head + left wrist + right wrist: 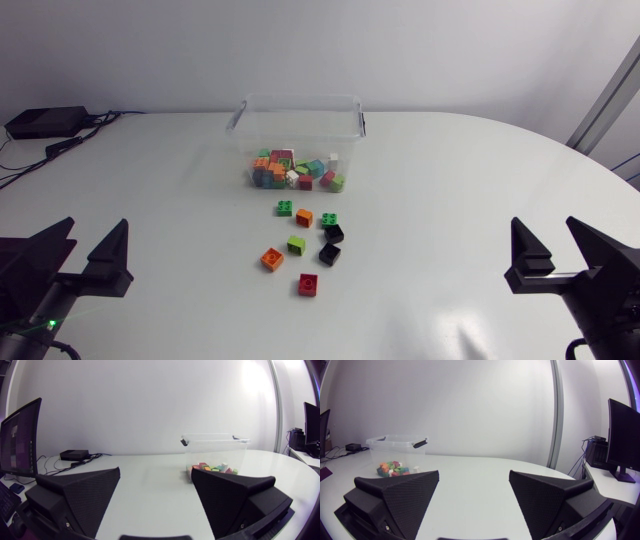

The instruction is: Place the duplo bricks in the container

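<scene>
Currently both arms sit at opposite sides of the white table (480,180), and both black wedge-fingered tools are spread wide and hold nothing: the left gripper (96,230) and the right gripper (544,228). Well ahead of both, and between them, stands a clear rectangular plastic container (300,98), already part-filled with a heap of mixed-colour duplo bricks (295,172). Eight loose bricks lie on the grippers' side of it — a green brick (285,208), an orange brick (304,217), a second green brick (329,219), a black brick (334,233), a second black brick (329,253), a lime brick (296,244), a second orange brick (271,259) and, nearest the grippers, a red brick (308,285). Likely trouble: the cluster is tight, so broad fingers closing on one brick could nudge its neighbours away — most of all around the two black ones, which lie just beside each other. A brick pinched at a corner could also twist loose and miss the container.
</scene>
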`<action>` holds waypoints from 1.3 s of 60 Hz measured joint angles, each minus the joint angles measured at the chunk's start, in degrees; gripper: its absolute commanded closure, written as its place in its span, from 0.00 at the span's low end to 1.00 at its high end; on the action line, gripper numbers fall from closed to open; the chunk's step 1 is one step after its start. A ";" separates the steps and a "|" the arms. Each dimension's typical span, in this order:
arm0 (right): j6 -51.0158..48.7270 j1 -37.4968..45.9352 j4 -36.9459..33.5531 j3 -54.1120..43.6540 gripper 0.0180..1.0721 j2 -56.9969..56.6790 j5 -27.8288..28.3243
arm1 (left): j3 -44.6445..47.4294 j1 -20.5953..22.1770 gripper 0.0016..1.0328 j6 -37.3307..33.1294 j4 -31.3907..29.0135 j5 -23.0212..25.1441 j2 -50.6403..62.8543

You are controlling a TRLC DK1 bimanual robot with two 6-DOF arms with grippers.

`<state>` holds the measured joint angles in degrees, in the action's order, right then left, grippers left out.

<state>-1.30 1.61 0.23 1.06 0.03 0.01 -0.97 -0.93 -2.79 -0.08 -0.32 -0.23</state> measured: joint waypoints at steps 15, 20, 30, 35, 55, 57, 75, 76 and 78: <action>-0.39 -0.83 0.42 4.15 0.04 1.95 0.02 | -9.57 1.16 0.04 0.02 0.22 0.00 12.07; -0.39 -1.57 1.90 8.70 0.04 9.11 0.02 | -15.61 2.21 0.05 0.02 0.39 0.00 22.36; -0.39 -1.97 2.93 18.34 0.04 27.39 0.28 | -28.72 6.01 0.07 0.00 -5.57 -0.04 44.94; -0.39 -2.97 2.62 21.40 0.04 33.88 0.33 | -33.09 8.39 0.07 0.00 -9.07 -0.31 53.44; -0.48 -6.54 -11.08 34.49 0.04 55.47 0.39 | -49.86 20.44 0.06 -7.43 -30.45 -1.20 78.44; -1.31 -7.13 -13.18 35.95 0.04 57.57 0.26 | -51.39 21.42 0.06 -8.22 -31.91 -1.22 81.24; -12.31 -14.95 -27.41 45.99 0.04 73.68 0.68 | -61.92 26.56 0.13 -9.27 -38.01 0.39 98.88; -12.41 -15.52 -27.54 46.10 0.05 73.94 0.74 | -62.16 26.75 0.17 -9.25 -38.01 0.46 99.14; -12.50 -16.90 -27.85 46.29 0.05 74.44 1.11 | -62.84 27.61 0.19 -9.27 -38.03 0.48 99.89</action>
<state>-13.80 -15.29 -27.62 47.35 74.48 1.13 -63.81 26.68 -12.05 -38.11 0.16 99.66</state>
